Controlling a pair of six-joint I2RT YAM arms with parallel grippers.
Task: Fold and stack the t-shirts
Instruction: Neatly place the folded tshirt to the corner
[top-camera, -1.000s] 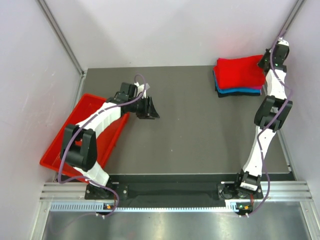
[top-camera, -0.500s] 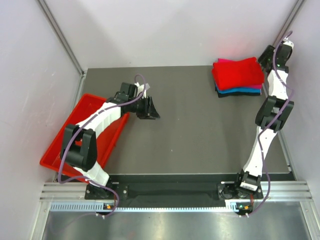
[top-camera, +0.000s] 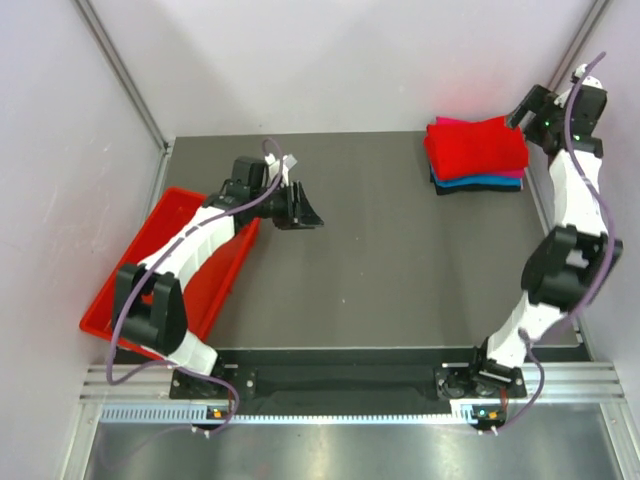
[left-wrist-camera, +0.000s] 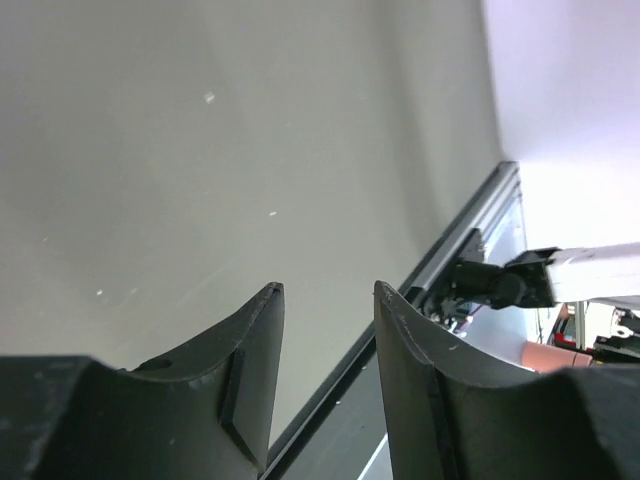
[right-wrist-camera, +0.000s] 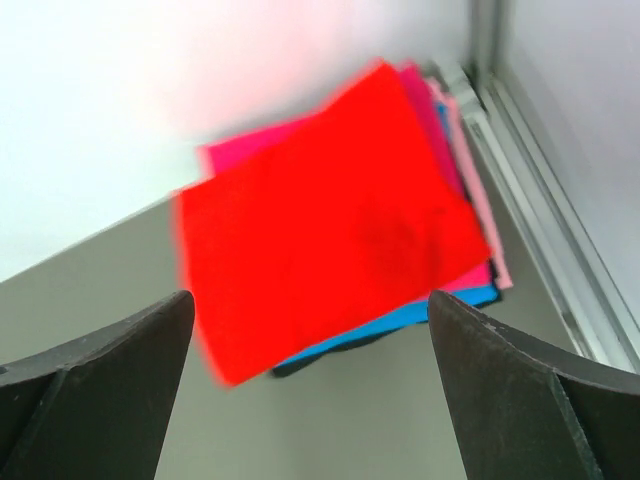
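Observation:
The folded t-shirts (top-camera: 478, 150) lie in one stack at the table's far right corner. The bright red one (right-wrist-camera: 330, 215) is on top, with the magenta-pink (right-wrist-camera: 432, 110), teal-blue (right-wrist-camera: 405, 318) and black (right-wrist-camera: 310, 360) edges showing under it. My right gripper (top-camera: 528, 106) hovers above the stack's right side, wide open and empty; in the right wrist view the right gripper (right-wrist-camera: 310, 295) frames the stack from above without touching it. My left gripper (top-camera: 308, 212) hangs over the bare table at centre left. In the left wrist view the left gripper (left-wrist-camera: 328, 290) is open with nothing between its fingers.
A rigid red plastic tray (top-camera: 112, 300) rests tilted over the table's left edge, under the left arm. Metal rails (top-camera: 566, 290) run along the table's sides, and white walls close in at the back and both sides.
The right gripper has opened, letting go of the red t-shirt, and risen back to the right off the stack. The left gripper has shifted slightly towards the back.

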